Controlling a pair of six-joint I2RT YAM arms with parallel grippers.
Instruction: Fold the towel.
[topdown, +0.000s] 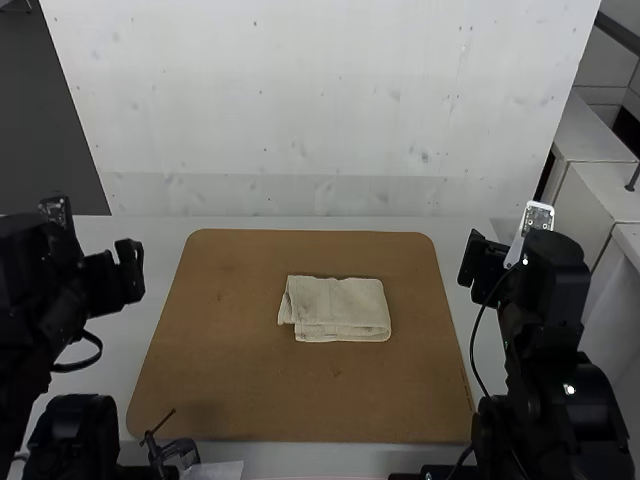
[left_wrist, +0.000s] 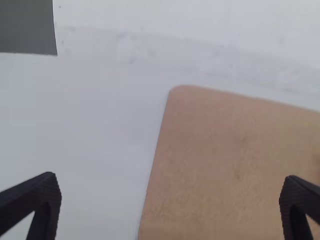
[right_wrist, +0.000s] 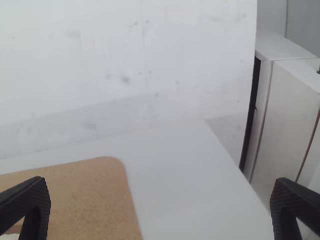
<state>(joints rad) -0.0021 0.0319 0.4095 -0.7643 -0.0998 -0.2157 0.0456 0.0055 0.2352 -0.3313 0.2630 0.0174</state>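
The folded cream towel (topdown: 345, 308) lies on the brown board (topdown: 240, 385).

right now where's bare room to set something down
The board is bare left of the towel, and between towel and near edge. It's tighter at the board's near left corner, by the black clamp.

i find a robotics lab or similar workstation. noted: my left arm (topdown: 60, 290) and right arm (topdown: 545, 290) at a plain pale table (topdown: 145, 285), a brown board (topdown: 250, 390) laid on it, an exposed cable (topdown: 472, 350), a spotted white panel (right_wrist: 125, 50) behind.
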